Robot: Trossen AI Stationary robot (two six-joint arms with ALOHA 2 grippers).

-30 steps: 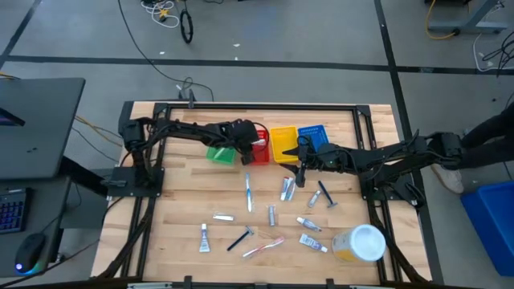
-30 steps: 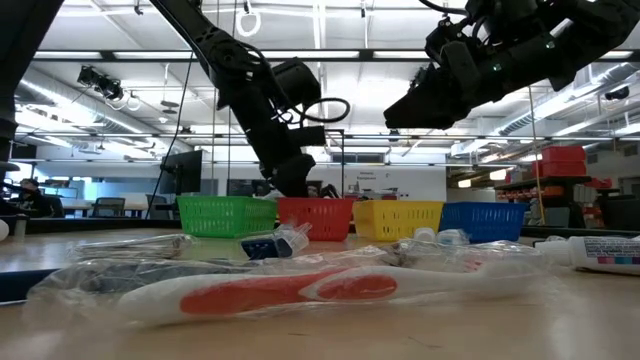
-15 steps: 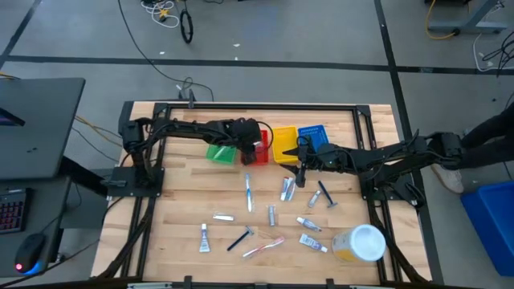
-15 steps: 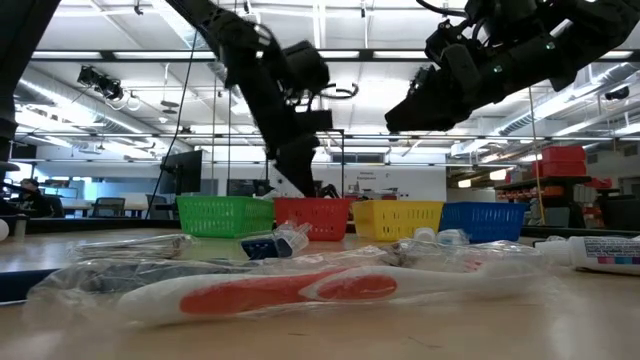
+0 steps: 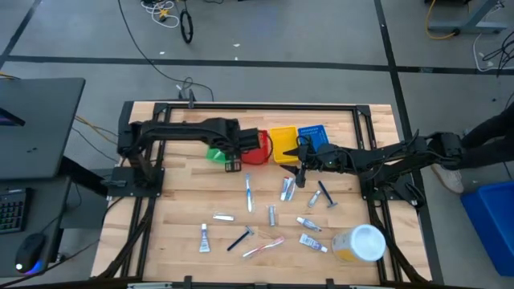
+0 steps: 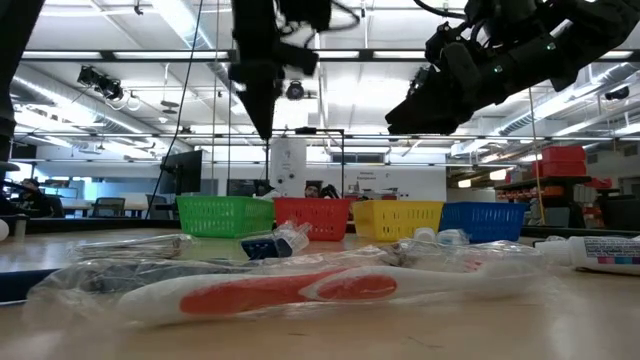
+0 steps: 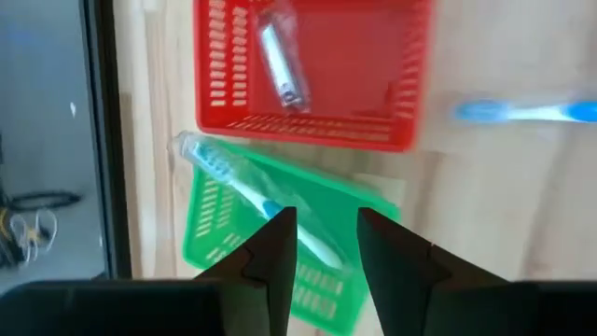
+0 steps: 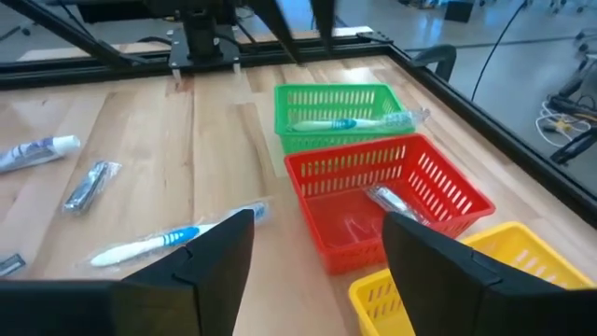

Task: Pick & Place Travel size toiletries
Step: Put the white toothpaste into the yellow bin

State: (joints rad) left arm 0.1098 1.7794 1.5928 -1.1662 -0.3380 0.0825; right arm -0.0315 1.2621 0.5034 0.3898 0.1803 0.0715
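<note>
The travel size toiletries lie loose on the wooden table: a blue toothbrush (image 5: 248, 195), a silvery tube (image 5: 287, 189), a dark razor (image 5: 325, 195), small tubes (image 5: 308, 224) and a pink toothbrush (image 5: 263, 247). A wrapped toothbrush (image 7: 252, 196) lies in the green basket (image 5: 215, 153). A silvery tube (image 7: 280, 56) lies in the red basket (image 5: 257, 148). My left gripper (image 5: 234, 166) hangs open high above the near edge of the green and red baskets, pointing down, with nothing between its fingers (image 7: 326, 247). My right gripper (image 5: 301, 178) waits open above the table near the yellow basket (image 5: 284, 144).
A blue basket (image 5: 313, 136) ends the row at the far right. A large yellow jar with a white lid (image 5: 360, 243) lies at the near right. Black frame rails run round the table. Bare wood shows at the near left.
My left gripper has risen from just over the red basket, high above the basket row. It has drawn back toward the table's near and left side and tipped to point more steeply down. My right gripper has kept still.
</note>
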